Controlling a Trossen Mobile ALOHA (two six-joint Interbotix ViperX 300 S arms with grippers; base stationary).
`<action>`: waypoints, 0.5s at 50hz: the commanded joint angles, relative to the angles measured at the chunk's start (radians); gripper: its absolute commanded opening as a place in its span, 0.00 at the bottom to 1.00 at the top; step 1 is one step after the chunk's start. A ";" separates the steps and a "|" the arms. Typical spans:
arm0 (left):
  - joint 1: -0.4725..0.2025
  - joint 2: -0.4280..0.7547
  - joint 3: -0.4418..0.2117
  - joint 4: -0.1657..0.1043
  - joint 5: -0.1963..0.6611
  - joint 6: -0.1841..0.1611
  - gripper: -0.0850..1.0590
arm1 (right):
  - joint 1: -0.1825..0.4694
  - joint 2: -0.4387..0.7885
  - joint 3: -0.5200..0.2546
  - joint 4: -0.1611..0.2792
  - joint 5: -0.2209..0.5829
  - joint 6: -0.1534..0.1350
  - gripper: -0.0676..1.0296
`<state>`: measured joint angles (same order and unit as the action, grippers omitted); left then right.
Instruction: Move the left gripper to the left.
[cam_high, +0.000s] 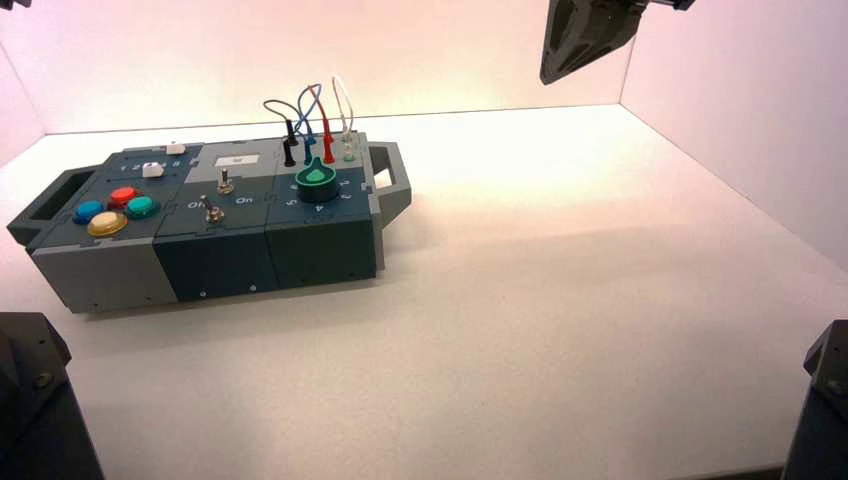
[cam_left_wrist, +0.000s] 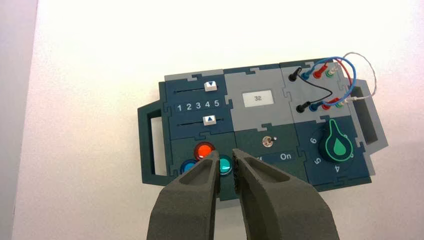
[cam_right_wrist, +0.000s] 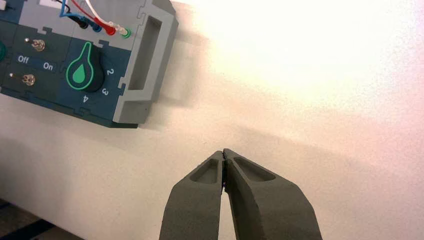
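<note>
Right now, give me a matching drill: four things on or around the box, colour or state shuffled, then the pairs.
Things:
1. left gripper
2. right gripper
3. knob
4. display

States:
A. reads 32
B. fingers shut, over bare table
C. green, teardrop-shaped
D. fingers slightly apart, above the round buttons

Pairs: 1-D, 2-B, 3-C, 4-A

Matt, seemingly plastic fingers (cam_left_wrist: 200, 172)
</note>
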<state>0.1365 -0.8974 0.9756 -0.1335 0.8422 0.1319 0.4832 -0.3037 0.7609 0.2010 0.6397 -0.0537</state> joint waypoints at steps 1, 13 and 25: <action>0.008 0.005 -0.011 0.002 -0.008 0.002 0.21 | 0.005 -0.012 -0.023 0.002 -0.003 -0.005 0.04; 0.008 0.005 -0.011 0.002 -0.008 0.003 0.21 | 0.005 -0.012 -0.023 0.002 -0.003 -0.006 0.04; 0.008 0.003 -0.012 0.002 0.002 0.003 0.21 | 0.005 -0.012 -0.023 -0.003 -0.005 -0.006 0.04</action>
<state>0.1381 -0.8958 0.9771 -0.1335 0.8452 0.1319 0.4832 -0.3037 0.7609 0.1994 0.6397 -0.0537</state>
